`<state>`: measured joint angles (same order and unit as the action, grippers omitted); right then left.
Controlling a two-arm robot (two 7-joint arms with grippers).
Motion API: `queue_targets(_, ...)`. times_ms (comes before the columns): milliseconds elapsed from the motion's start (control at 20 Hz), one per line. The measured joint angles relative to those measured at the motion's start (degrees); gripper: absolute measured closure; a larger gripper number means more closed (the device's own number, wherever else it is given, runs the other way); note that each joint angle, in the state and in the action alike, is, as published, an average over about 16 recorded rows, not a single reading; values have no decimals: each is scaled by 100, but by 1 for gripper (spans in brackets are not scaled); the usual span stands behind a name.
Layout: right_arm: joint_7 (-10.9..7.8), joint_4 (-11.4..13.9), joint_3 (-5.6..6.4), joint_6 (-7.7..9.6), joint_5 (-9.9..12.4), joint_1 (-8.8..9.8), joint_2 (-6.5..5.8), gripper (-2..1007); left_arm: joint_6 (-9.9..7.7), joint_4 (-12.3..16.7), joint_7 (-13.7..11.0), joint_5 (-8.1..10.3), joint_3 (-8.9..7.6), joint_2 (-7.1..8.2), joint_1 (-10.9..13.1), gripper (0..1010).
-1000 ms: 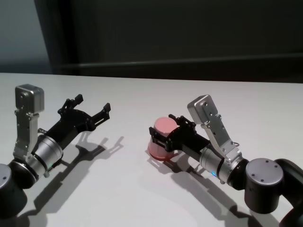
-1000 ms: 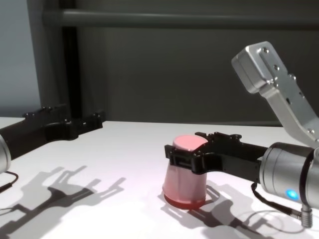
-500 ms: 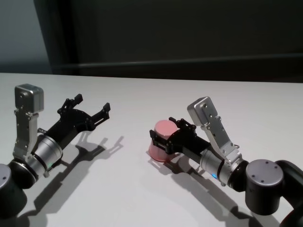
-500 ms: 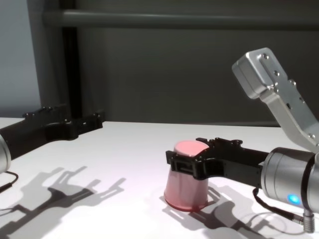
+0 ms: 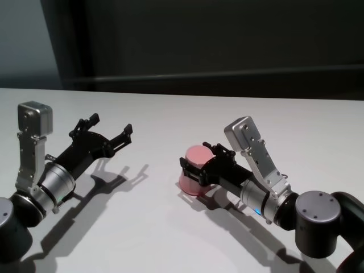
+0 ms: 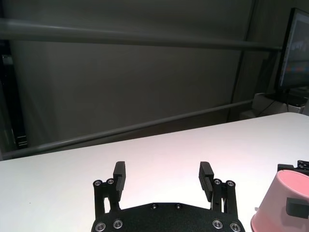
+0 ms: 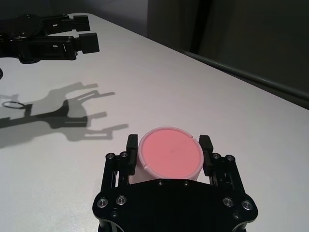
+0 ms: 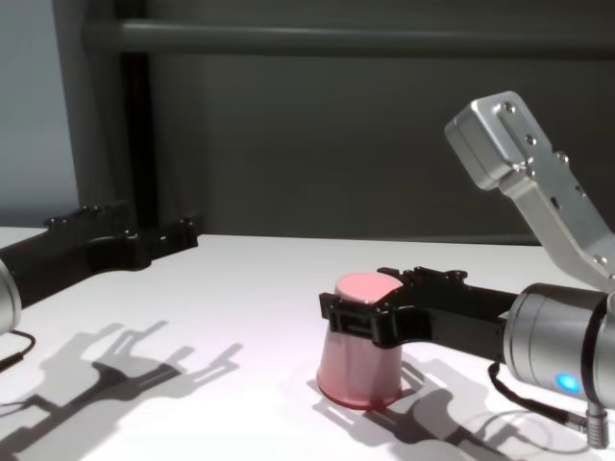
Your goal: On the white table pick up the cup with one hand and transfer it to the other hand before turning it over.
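The pink cup (image 5: 192,170) stands upside down on the white table (image 5: 170,114), wide rim down and flat base up. My right gripper (image 5: 202,158) is opening around it near the base, one finger on each side, as the right wrist view (image 7: 169,145) shows. The cup also shows in the chest view (image 8: 360,365) and at the edge of the left wrist view (image 6: 285,203). My left gripper (image 5: 109,125) is open and empty, held above the table to the left of the cup and apart from it.
A dark wall with horizontal rails (image 8: 336,38) runs behind the table's far edge. The arms' shadows (image 5: 114,182) lie on the tabletop between them. A monitor (image 6: 299,48) stands off the table's right end.
My right gripper has lowered the cup a little, from just above the table down until its rim rests on the surface. The left arm has not moved.
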<state>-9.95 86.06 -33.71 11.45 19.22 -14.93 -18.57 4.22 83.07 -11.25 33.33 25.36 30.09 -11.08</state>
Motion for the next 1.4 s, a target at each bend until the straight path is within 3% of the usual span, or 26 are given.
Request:
queue_targets(700,10,-7,-3,4,6,7,-5,27,0,0,0,0,0,0,0,9)
queue_targets(1400,18,1,-2,-21,0,3,-2,3,0,1,0,0,0,0,0,9)
